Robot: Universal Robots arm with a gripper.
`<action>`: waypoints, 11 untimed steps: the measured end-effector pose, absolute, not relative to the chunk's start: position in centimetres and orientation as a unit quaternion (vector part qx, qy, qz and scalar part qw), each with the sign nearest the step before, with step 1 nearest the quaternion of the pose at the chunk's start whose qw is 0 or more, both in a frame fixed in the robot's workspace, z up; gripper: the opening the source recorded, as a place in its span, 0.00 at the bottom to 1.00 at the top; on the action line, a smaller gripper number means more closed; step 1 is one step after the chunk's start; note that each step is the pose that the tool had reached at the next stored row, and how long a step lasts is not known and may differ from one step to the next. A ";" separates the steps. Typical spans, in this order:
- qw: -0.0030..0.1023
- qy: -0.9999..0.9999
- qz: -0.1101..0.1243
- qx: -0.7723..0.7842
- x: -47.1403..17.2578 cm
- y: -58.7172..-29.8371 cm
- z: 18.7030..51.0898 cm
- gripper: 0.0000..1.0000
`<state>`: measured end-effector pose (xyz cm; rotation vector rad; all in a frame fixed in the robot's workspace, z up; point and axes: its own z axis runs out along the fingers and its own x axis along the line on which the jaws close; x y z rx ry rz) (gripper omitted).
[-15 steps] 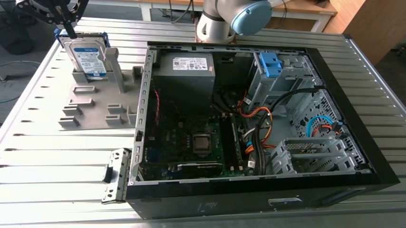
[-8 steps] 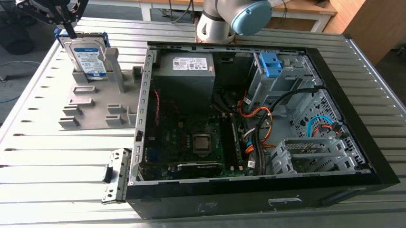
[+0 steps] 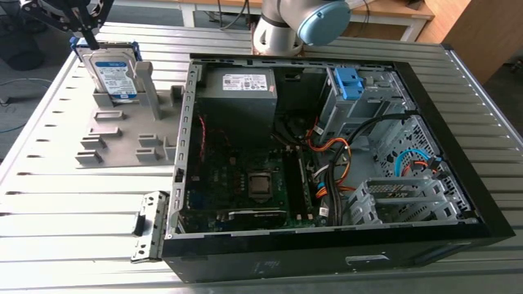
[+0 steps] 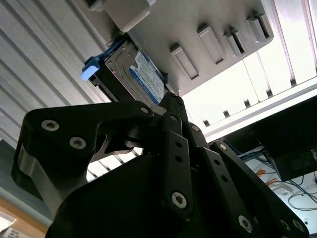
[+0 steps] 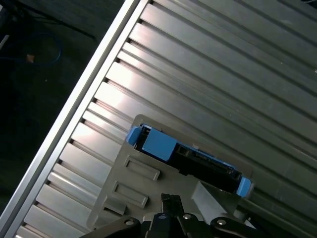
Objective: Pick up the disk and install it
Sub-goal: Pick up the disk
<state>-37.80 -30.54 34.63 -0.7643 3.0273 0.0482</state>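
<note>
Upright disk (image 3: 112, 68), label (image 3: 117, 79) in exterior view, pincer (image 3: 86, 40) close

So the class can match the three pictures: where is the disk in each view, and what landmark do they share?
Exterior view: the disk stands upright in the grey holder at the exterior view's left.
Second wrist view: the disk, label showing, stands in the grey holder.
First wrist view: the disk, seen edge-on, sits in the grey holder.
Shared landmark: the grey holder.
</note>
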 end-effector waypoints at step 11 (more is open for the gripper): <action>0.009 0.965 0.016 -0.261 -37.8 -30.5 34.6 0.11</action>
